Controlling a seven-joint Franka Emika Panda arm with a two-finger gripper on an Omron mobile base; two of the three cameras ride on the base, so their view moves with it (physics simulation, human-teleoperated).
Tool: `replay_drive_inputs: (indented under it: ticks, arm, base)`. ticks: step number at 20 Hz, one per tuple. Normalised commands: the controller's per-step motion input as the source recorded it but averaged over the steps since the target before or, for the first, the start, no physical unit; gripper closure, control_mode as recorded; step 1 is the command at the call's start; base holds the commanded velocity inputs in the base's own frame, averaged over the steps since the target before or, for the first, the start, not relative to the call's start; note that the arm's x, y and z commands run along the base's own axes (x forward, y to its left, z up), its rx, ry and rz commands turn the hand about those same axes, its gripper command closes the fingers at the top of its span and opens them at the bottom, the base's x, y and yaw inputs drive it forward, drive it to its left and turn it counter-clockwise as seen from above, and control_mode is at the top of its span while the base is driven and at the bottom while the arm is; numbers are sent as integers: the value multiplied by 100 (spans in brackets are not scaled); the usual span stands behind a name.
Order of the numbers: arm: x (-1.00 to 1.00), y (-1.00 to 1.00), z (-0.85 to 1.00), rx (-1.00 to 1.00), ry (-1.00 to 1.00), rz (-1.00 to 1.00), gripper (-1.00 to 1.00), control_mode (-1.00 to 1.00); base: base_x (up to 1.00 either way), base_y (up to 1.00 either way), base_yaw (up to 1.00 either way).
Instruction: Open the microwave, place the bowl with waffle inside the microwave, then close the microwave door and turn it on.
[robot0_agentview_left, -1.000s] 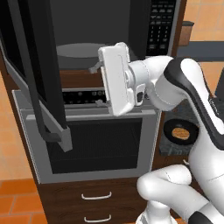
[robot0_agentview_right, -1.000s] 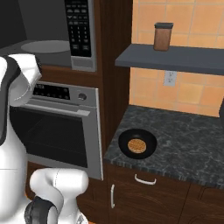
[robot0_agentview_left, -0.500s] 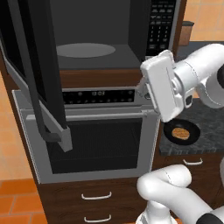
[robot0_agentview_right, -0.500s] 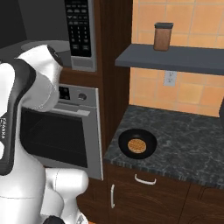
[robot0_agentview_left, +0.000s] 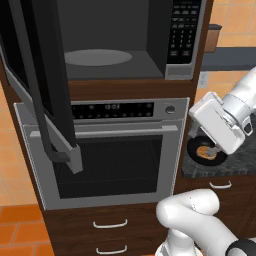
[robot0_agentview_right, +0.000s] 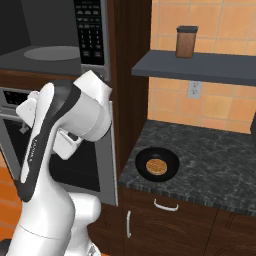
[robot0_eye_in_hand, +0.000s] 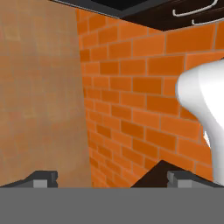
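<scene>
The microwave (robot0_agentview_left: 115, 37) stands open, its grey turntable (robot0_agentview_left: 97, 57) bare and the keypad (robot0_agentview_left: 182, 30) at right. The microwave door (robot0_agentview_left: 37, 85) hangs swung out to the left, with its black bar handle down the near edge. The black bowl with waffle (robot0_agentview_right: 157, 166) sits on the dark counter right of the oven. In the left base view my white hand (robot0_agentview_left: 219, 125) hovers well in front of the bowl (robot0_agentview_left: 204, 151) and covers part of it. My gripper (robot0_eye_in_hand: 111, 179) is open, its tips wide apart with nothing between them, facing the orange brick floor.
A silver oven (robot0_agentview_left: 107, 150) sits under the microwave, with drawers (robot0_agentview_left: 107, 224) below it. The dark stone counter (robot0_agentview_right: 210, 165) runs right of a wooden cabinet side. A brown jar (robot0_agentview_right: 184, 41) stands on the grey shelf (robot0_agentview_right: 200, 67) above the counter.
My hand has swung right and down, from in front of the microwave opening to a spot well short of the bowl at the counter. The door has stayed open and the bowl has not moved.
</scene>
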Motion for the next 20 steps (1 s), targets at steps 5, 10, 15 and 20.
replay_drive_inputs:
  ticks: [5,10,15,20]
  arm:
    - [11,-100,-84,-8,4,-19,-100,-100]
    - [22,-100,-69,-8,0,-23,-100,-100]
    - [44,-100,-45,-1,0,-24,-100,-100]
    - [68,-76,-53,0,-1,-13,-100,-100]
  base:
    - [0,0,0]
    - [0,0,0]
    - [0,0,0]
    - [0,0,0]
